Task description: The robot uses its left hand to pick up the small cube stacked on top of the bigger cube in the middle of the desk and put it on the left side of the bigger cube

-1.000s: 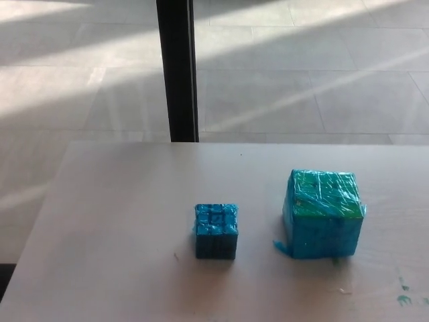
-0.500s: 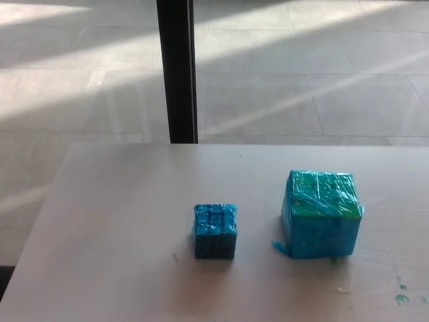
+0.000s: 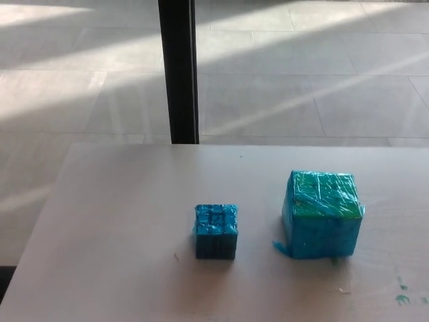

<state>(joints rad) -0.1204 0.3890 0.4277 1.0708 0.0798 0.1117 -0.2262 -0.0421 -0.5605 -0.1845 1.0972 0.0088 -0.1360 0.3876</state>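
Small cube point(image 3: 216, 231) resting on the table point(image 3: 114, 221), left of and apart from the big cube point(image 3: 322, 215), apparently already placed; neither hand visible, fingers' state cannot be told.

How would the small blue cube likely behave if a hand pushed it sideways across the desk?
The small cube would probably slide, not roll: it rests on a flat face on the smooth desk. Its squat, equal-sided shape suggests it is unlikely to tip. Its glossy wrapping may be somewhat slippery for fingers.
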